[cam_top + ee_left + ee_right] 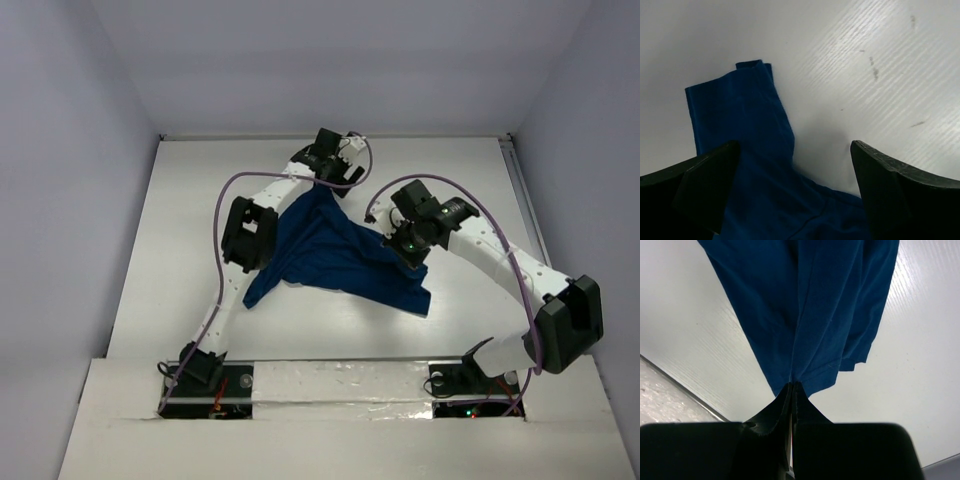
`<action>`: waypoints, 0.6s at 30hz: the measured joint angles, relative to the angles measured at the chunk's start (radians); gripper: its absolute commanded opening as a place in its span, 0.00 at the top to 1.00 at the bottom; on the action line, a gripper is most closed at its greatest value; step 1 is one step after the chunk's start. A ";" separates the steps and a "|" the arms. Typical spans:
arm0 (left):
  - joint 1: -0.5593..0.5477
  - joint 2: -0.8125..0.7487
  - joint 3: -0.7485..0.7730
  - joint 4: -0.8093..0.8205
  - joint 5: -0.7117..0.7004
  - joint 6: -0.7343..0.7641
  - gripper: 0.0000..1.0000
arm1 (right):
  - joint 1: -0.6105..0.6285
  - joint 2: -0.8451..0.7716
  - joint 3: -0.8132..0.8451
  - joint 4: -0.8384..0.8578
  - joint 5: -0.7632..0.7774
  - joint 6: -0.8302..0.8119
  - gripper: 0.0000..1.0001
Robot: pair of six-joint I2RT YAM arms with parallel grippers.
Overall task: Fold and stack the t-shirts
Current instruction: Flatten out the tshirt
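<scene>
A dark blue t-shirt [335,250] lies bunched in the middle of the white table, with no print showing. My right gripper [408,248] is shut on a gathered edge of it, and the cloth fans out from the pinched tips [792,387] across the t-shirt [805,300]. My left gripper [324,184] hovers over the shirt's far corner with its jaws wide open. In the left wrist view the t-shirt [740,115] lies flat on the table under the gripper [795,150], and neither finger [705,185] grips it.
Pale walls close in the white table [200,220] at the back and both sides. A raised white ledge [340,380] runs along the near edge by the arm bases. Purple cables [228,200] loop off both arms. A rail [518,180] lines the table's right edge.
</scene>
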 measured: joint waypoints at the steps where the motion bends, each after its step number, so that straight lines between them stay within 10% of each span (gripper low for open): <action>1: -0.002 -0.003 -0.011 0.010 -0.019 0.000 0.10 | 0.000 0.000 -0.001 0.001 -0.005 0.000 1.00; 4: 0.002 -0.027 -0.087 0.073 -0.058 -0.004 0.26 | 0.000 0.000 -0.006 0.003 -0.016 0.000 1.00; 6: 0.003 -0.039 -0.113 0.093 -0.094 -0.001 0.64 | 0.000 0.000 -0.010 0.005 -0.022 0.000 1.00; 9: 0.004 -0.039 -0.114 0.096 -0.140 0.009 0.83 | 0.000 0.000 -0.012 0.005 -0.027 0.000 1.00; 18: 0.008 -0.040 -0.108 0.146 -0.193 -0.013 1.00 | 0.000 0.000 -0.018 0.018 -0.024 0.007 1.00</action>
